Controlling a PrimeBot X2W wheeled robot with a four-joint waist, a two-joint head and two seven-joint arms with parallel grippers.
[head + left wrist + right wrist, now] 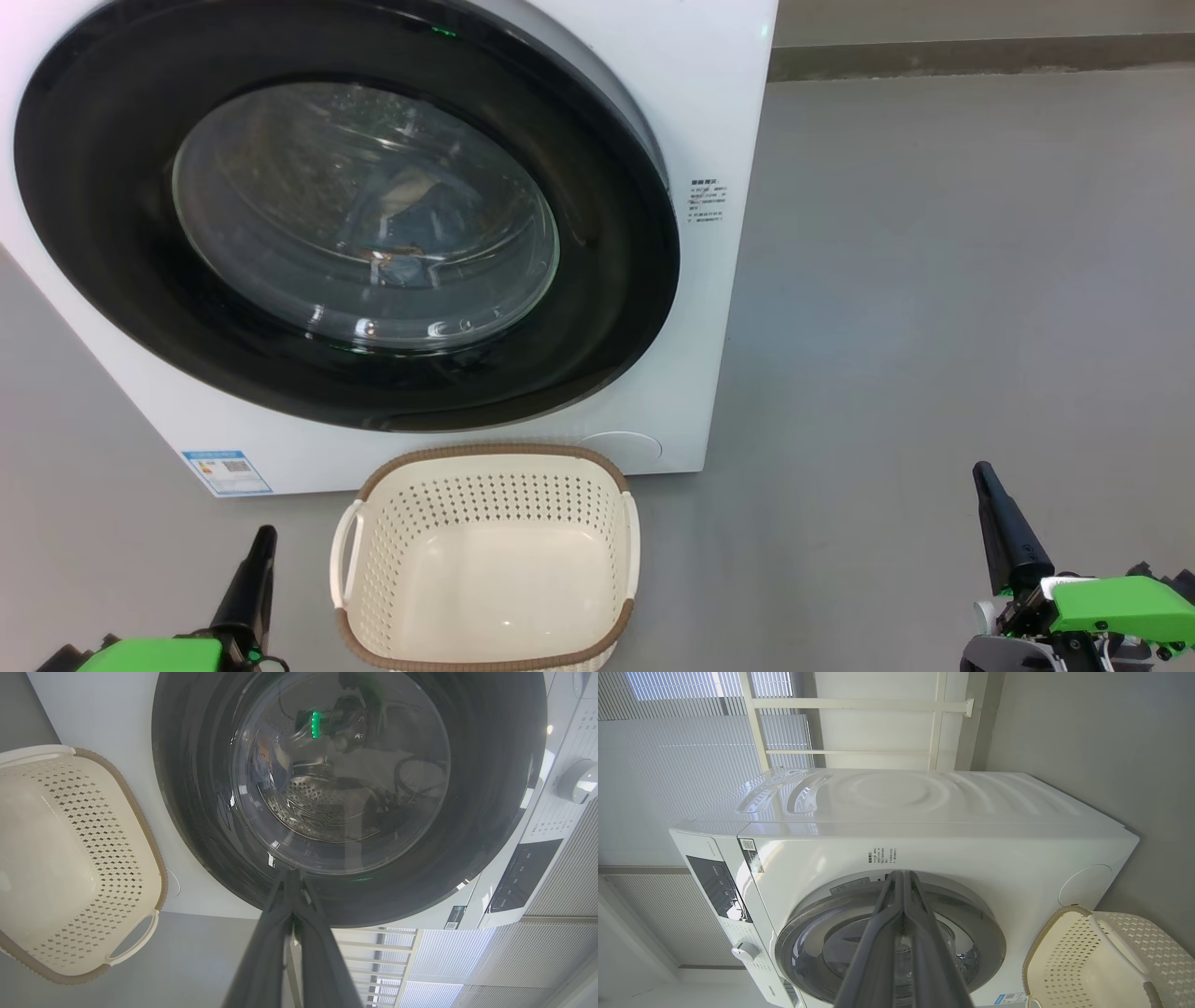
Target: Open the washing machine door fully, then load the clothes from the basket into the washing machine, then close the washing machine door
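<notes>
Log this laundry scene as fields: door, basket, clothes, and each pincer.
door: washing machine door closed on the washing machine
basket: basket empty, in front of the machine
clothes: clothes inside the drum, seen through the glass
left pincer: left pincer shut, empty
right pincer: right pincer shut, empty

The washing machine door (607,308) runs off my head view's top; the clothes (411,224) inside show only as a blur.
</notes>
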